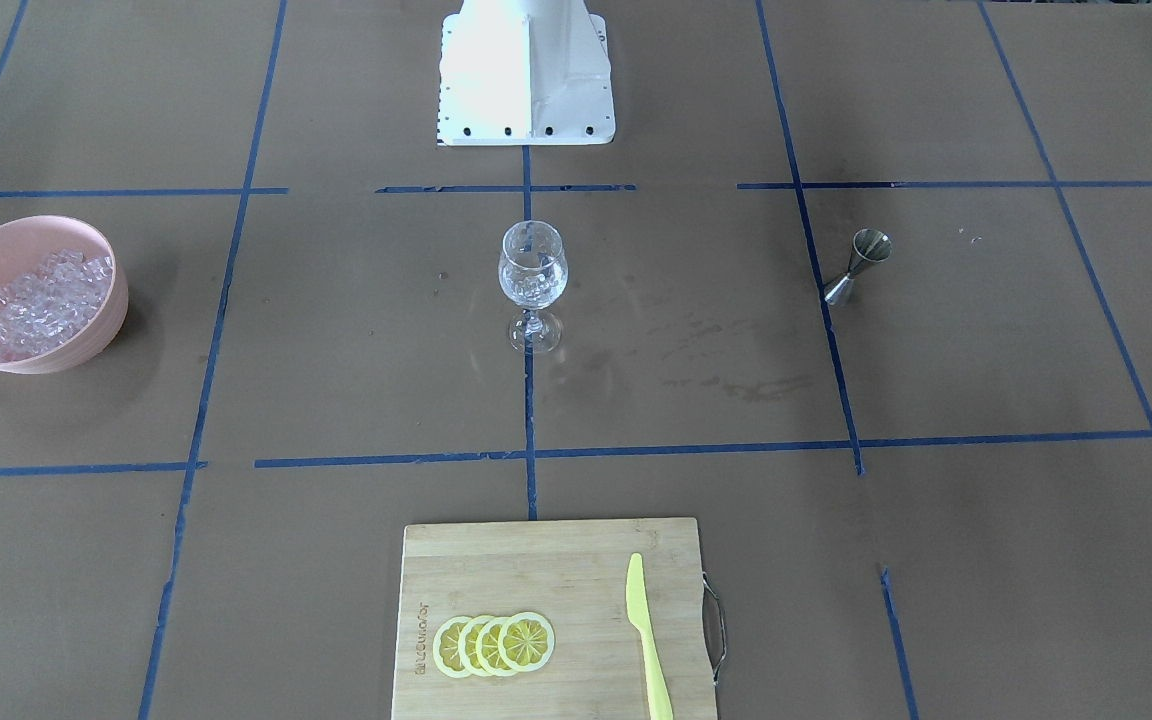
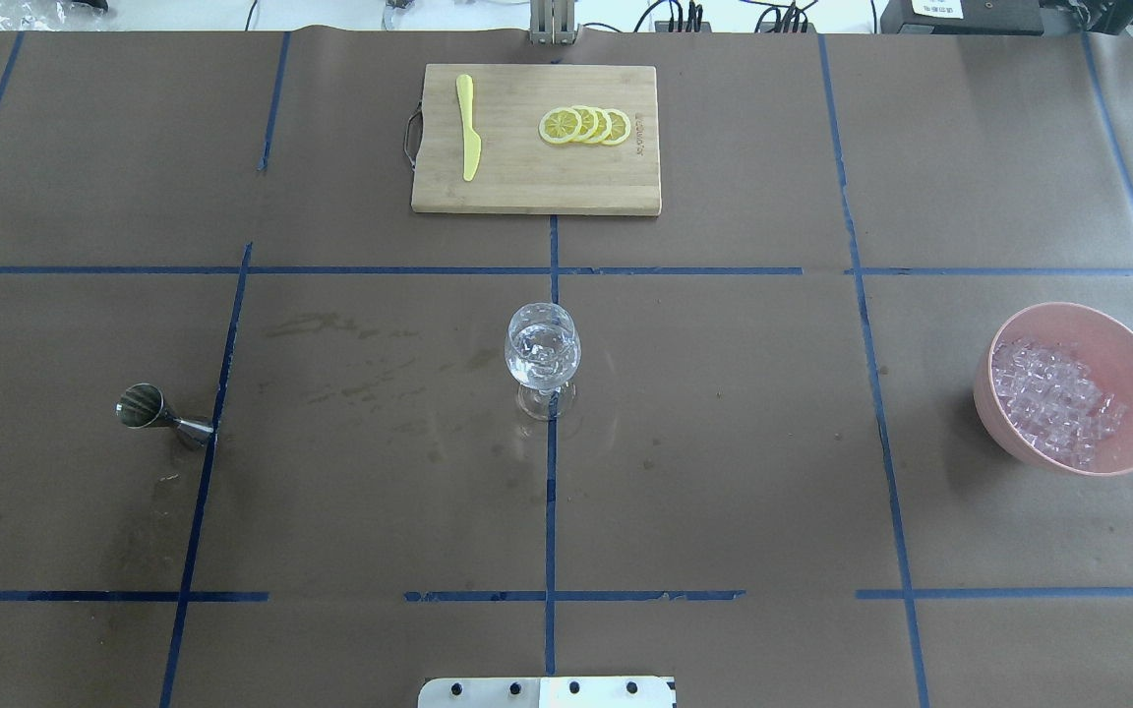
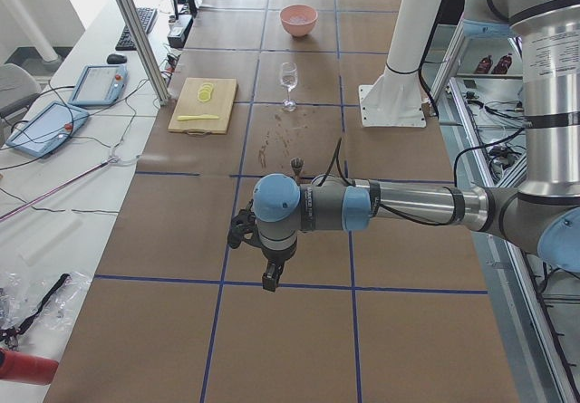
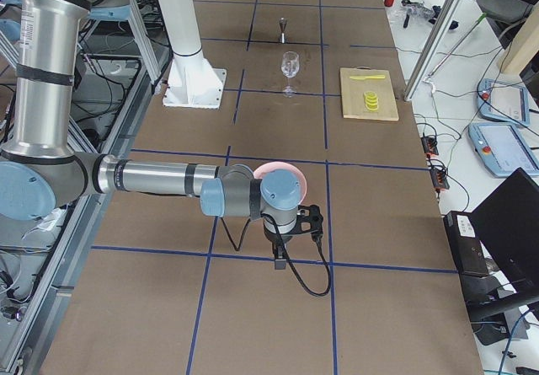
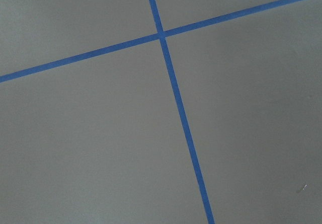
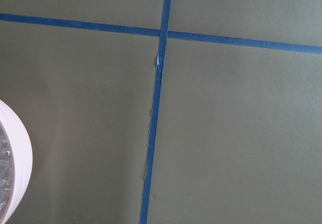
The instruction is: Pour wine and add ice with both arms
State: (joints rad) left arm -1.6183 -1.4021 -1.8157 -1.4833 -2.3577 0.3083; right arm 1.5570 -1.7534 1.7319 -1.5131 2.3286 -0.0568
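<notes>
In the front view the wine glass (image 1: 533, 270) stood at frame centre and seemed to hold glassy cubes already — wine I could not confirm. Most ice (image 1: 41, 300) lay in the pink bowl (image 1: 86, 345) at left. The left gripper (image 3: 269, 281) and right gripper (image 4: 279, 261) hung over brown paper — jaw state unreadable. Probably near finished.

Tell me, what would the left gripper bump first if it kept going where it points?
Probably just the table, near a blue tape cross. The left gripper points down, and nothing else shows below it.
</notes>
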